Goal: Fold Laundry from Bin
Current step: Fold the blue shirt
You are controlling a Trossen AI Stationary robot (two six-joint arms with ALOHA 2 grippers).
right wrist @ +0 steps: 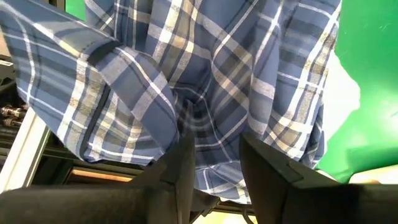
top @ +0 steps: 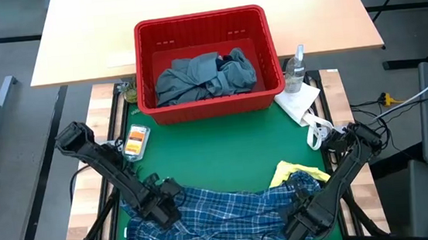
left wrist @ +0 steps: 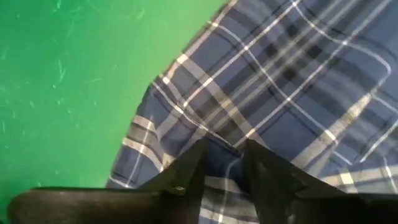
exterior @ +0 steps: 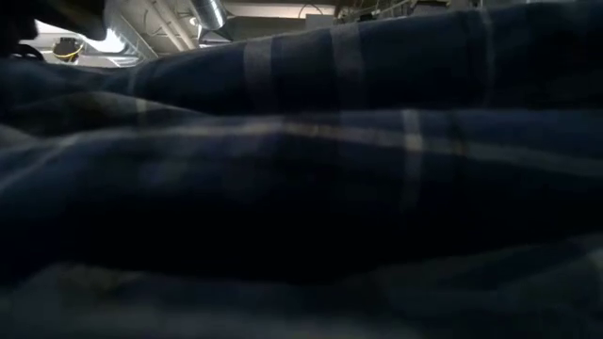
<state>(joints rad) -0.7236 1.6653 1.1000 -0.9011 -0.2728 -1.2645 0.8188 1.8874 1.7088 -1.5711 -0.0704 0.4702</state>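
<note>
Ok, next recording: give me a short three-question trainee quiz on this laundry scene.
1. True or false: the plaid shirt is still inside the red bin.
2. Which garment lies beside the plaid shirt, near the right end effector? A) yellow one B) grey-blue one C) a red one
3. Fill in: the left end effector has its fingers pinching a fold of the ____.

Key:
1. False; it is spread along the front edge of the green mat, and the grey-blue garment is in the bin.
2. A, the yellow garment.
3. plaid shirt
</note>
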